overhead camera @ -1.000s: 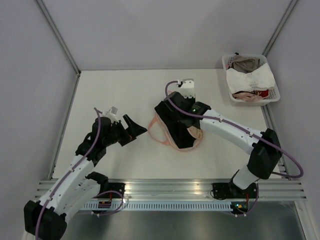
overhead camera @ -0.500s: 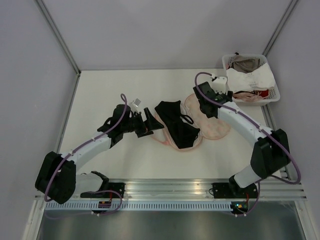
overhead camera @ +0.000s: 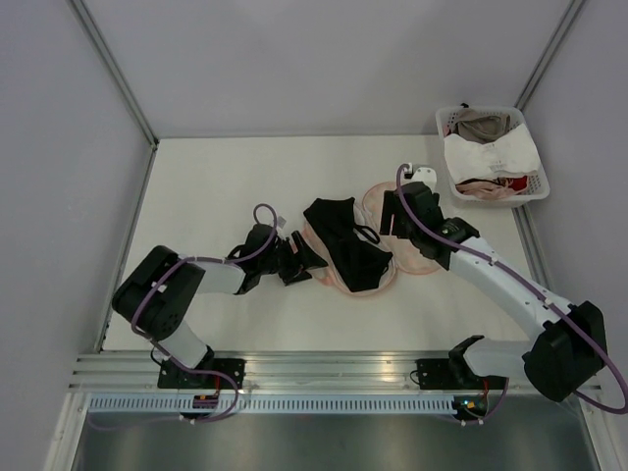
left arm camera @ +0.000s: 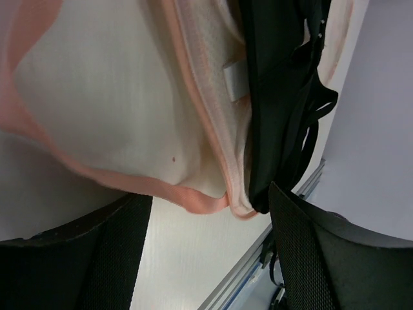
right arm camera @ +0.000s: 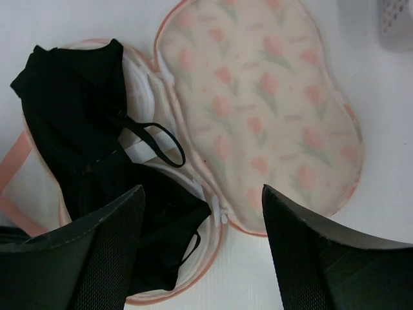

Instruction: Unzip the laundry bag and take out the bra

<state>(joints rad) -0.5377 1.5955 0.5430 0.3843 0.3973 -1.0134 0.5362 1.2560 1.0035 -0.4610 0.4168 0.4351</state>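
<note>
Lying unzipped and spread flat near the middle of the worktop [overhead camera: 226, 177], the laundry bag [right arm camera: 258, 110] shows both halves side by side, joined along a pink-edged seam. The right half faces up with its cream lining and orange-red flower print. The left half is largely hidden under the bra [overhead camera: 345, 245], a crumpled black bundle that rests on it and reaches past its far rim. One thin strap [right arm camera: 158, 139] loops towards the seam, and the rest of the bra's shape is hard to read in the folds. The left gripper [left arm camera: 206, 197] sits low at the bag's left edge, jaws apart, with the pink edging and a corner of black fabric in the gap between them. This view is too close and cropped to tell whether either finger touches the cloth. The right gripper [right arm camera: 203, 190] hangs above the seam, jaws wide and holding nothing, and from overhead its arm covers part of the printed half. Well apart, in the far right corner, a white slatted basket [overhead camera: 538, 186] holds a white padded garment [overhead camera: 491, 152] over beige and pink ones, mostly buried.
</note>
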